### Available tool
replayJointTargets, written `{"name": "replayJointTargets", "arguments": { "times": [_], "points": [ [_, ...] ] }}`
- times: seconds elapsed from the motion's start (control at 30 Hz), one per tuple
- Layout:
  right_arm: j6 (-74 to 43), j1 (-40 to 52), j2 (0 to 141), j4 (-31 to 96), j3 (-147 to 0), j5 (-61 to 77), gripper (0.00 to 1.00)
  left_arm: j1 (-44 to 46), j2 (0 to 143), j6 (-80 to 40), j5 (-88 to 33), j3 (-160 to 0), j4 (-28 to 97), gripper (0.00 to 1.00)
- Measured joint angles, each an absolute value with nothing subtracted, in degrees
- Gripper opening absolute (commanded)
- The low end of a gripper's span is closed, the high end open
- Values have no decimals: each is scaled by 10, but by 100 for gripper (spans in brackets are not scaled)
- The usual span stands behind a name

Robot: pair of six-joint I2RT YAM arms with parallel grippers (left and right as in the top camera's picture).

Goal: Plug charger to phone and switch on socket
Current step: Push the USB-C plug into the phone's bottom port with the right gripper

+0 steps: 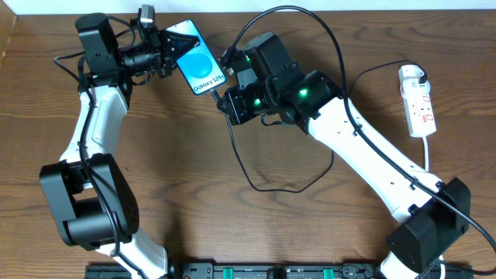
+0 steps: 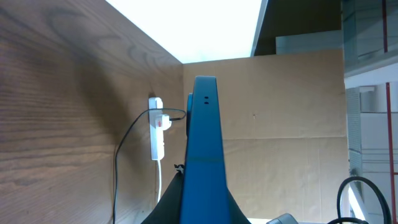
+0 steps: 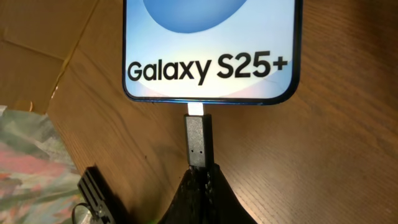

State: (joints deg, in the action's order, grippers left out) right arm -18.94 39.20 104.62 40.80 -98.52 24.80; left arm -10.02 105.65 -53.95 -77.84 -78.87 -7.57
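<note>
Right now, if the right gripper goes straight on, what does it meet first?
The phone, at its bottom edge. The plug held in the right gripper sits at the port, metal tip showing; how deep it is in is unclear.

Brown wood-grain table (image 1: 194, 201) with a dull, matt finish. The phone (image 1: 196, 58) has a glossy, smooth screen. The charger (image 3: 198, 142) plug looks matt grey metal. The socket (image 1: 418, 105) is smooth white plastic.
</note>
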Motion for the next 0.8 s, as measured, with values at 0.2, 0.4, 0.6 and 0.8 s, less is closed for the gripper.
{"name": "replayJointTargets", "arguments": {
  "times": [0.2,0.4,0.6,0.8],
  "points": [
    [-201,392,1046,405,-985,248,1,-100,1056,-536,-779,-789,-76,7],
    [-209,392,1046,399,-985,248,1,-101,1056,-535,-778,-789,-77,7],
    [-216,392,1046,387,-985,248,1,-103,1056,-535,-778,-789,-78,7],
    [-220,392,1046,379,-985,248,1,-105,1056,-535,-777,-789,-79,7]
  ]
}}
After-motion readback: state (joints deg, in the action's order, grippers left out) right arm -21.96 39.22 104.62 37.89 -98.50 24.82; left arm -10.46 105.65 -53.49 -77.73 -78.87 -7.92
